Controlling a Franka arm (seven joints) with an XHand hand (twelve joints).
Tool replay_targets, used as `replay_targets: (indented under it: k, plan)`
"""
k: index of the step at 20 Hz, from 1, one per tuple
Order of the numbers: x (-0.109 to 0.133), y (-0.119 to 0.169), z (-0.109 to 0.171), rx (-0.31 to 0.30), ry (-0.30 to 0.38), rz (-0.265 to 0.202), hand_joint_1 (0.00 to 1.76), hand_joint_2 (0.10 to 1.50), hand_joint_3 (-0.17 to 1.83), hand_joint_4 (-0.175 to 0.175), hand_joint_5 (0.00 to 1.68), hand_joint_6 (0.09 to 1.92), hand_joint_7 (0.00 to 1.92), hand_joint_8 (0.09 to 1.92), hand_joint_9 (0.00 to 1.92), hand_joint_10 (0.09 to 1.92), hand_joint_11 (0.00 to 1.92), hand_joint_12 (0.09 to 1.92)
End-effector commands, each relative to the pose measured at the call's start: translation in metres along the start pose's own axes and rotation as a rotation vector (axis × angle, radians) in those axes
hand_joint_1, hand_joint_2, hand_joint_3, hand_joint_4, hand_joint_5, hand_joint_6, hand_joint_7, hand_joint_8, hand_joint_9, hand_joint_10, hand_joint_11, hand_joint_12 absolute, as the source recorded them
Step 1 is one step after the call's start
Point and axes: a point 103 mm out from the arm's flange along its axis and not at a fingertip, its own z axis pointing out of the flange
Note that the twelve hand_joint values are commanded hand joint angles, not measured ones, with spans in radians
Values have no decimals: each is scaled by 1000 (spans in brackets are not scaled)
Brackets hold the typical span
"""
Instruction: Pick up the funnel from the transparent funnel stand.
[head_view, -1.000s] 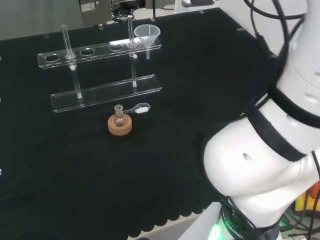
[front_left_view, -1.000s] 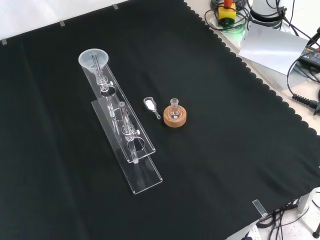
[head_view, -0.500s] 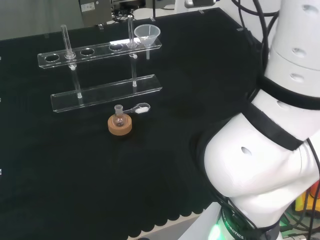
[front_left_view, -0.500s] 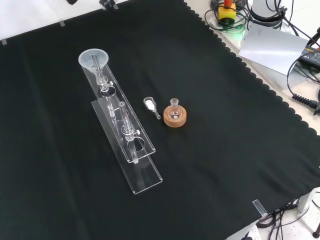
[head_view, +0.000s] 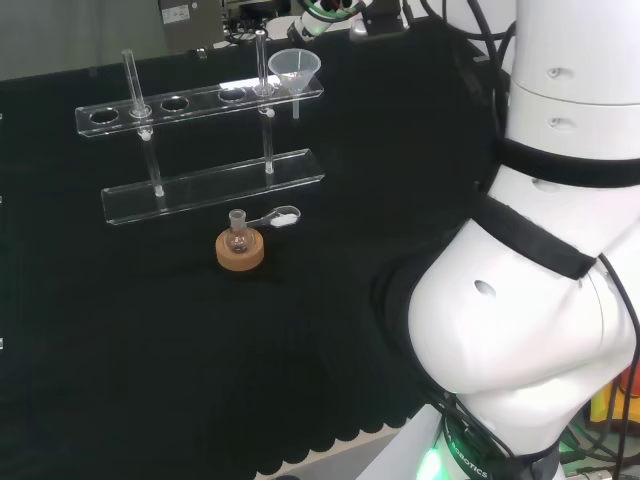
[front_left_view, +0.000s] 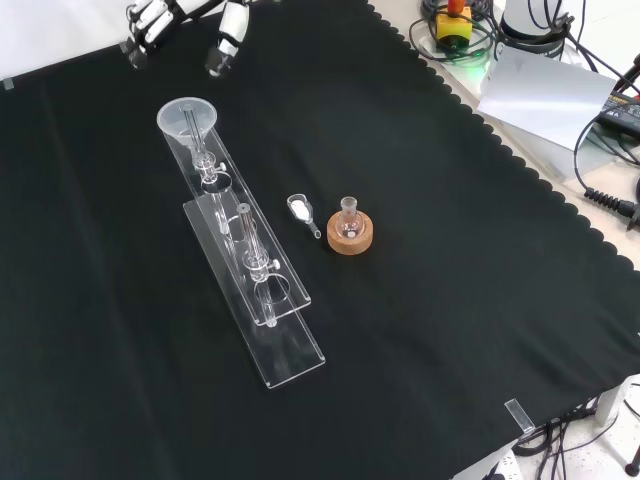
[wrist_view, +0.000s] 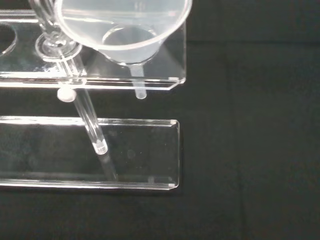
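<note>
The clear plastic funnel (head_view: 294, 68) sits in the end hole of the transparent stand's upper shelf (head_view: 200, 103), its spout hanging below the shelf. In the front view the funnel (front_left_view: 187, 118) is at the stand's far end (front_left_view: 250, 270). My hand (front_left_view: 147, 22) comes in at that view's top edge, a short way beyond the funnel and apart from it. Its fingers are spread and fairly straight, holding nothing. Close up in the wrist view, the funnel (wrist_view: 125, 25) rests in the shelf (wrist_view: 170, 65) above the stand's base plate (wrist_view: 150, 150).
A small flask on a cork ring (front_left_view: 350, 235) stands beside the stand, with a clear scoop of white powder (front_left_view: 300, 208) between them. Glass rods stand upright in the stand (head_view: 131, 80). The arm's white links (head_view: 540, 300) take up the right of the head view.
My hand has come into the front view from the top and moved down toward the funnel. The arm's links have swung in the head view. The ware has not moved.
</note>
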Motion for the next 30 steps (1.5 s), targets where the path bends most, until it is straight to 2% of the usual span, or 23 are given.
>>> replay_targets:
  k: [1, 7, 9, 13, 20, 25, 30]
  plan:
    - [14, 10, 7, 52, -52, -33, 510, 924, 232, -5, 171, 87, 0, 570, 259, 730, 82, 1446]
    - [21, 18, 15, 117, -100, -40, 538, 816, 327, 10, 91, 87, 0, 335, 146, 766, 71, 1465]
    - [23, 22, 17, 146, -125, -27, 546, 780, 353, 16, 61, 87, 0, 248, 84, 792, 69, 1480]
    - [26, 27, 20, 172, -147, -34, 564, 733, 379, 25, 23, 87, 0, 135, 31, 822, 78, 1507]
    - [31, 31, 22, 190, -214, -54, 597, 697, 395, 30, 36, 87, 4, 139, 47, 845, 125, 1525]
    - [32, 33, 23, 208, -242, -56, 615, 668, 447, 30, 88, 87, 0, 239, 85, 842, 153, 1518]
    - [34, 35, 24, 213, -277, -51, 631, 660, 459, 32, 95, 87, 0, 263, 98, 840, 166, 1516]
